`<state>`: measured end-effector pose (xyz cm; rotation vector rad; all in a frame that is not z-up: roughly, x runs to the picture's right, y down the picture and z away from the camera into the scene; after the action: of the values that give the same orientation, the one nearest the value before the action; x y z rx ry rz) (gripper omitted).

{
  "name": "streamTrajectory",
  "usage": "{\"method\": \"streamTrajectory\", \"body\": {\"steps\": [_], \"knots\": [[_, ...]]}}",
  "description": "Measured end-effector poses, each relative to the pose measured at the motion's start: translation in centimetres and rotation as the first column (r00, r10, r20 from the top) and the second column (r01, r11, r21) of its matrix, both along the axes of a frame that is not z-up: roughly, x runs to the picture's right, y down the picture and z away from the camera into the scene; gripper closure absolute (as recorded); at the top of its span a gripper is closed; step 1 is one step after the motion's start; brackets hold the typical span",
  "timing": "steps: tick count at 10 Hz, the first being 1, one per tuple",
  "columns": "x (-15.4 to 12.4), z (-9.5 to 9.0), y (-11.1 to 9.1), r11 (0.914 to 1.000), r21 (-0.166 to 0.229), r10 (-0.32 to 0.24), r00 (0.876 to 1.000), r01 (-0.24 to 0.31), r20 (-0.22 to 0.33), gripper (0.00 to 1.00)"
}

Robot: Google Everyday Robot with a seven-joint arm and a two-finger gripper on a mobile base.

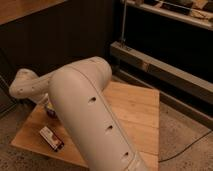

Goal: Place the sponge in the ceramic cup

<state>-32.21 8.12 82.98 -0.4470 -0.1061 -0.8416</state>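
Observation:
My white arm [85, 115] fills the middle of the camera view and bends back to the left over a wooden board [132, 112]. The gripper [48, 106] is at the arm's left end, low over the board's left part and mostly hidden behind the forearm. A small dark reddish shape [50, 113] peeks out right under it. This may be the ceramic cup, but I cannot be sure. The sponge is hidden.
A flat red-and-white packet [51, 137] lies on the board's front left. The board sits on a speckled floor [182, 142]. A dark shelf unit with a metal rail [160, 65] runs along the back right, and a dark wall stands behind the arm.

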Motion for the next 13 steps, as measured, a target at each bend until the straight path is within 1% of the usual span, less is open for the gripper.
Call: {"method": "streamTrajectory", "body": {"steps": [2,4,5,6,7,8,9,10,11,12,13], "knots": [[0.0,-0.1,-0.1,1.0,-0.003,0.003,1.0,-0.003,-0.002,0.2],[-0.5,-1.0,-0.4,0.9999,-0.01,0.008,1.0,-0.008,0.02,0.2],[-1.2,-2.0,-0.7,0.9998,-0.013,0.017,0.999,-0.016,0.047,0.2],[-2.3,-3.6,-1.4,0.9995,-0.013,0.031,0.995,-0.03,0.092,0.2],[-3.1,-5.0,-2.1,0.9989,-0.013,0.046,0.991,-0.045,0.126,0.2],[-3.7,-6.0,-2.8,0.9981,-0.009,0.062,0.987,-0.061,0.149,0.2],[-4.1,-6.6,-3.4,0.9973,-0.006,0.074,0.984,-0.073,0.161,0.2],[-4.2,-6.9,-4.3,0.9944,-0.003,0.105,0.982,-0.106,0.157,0.2],[-4.2,-6.8,-4.9,0.9912,-0.001,0.131,0.98,-0.133,0.149,0.2],[-3.7,-6.2,-5.7,0.9837,-0.003,0.179,0.977,-0.18,0.118,0.2],[-3.2,-5.3,-6.8,0.9648,-0.013,0.263,0.961,-0.263,0.083,0.2]]}}
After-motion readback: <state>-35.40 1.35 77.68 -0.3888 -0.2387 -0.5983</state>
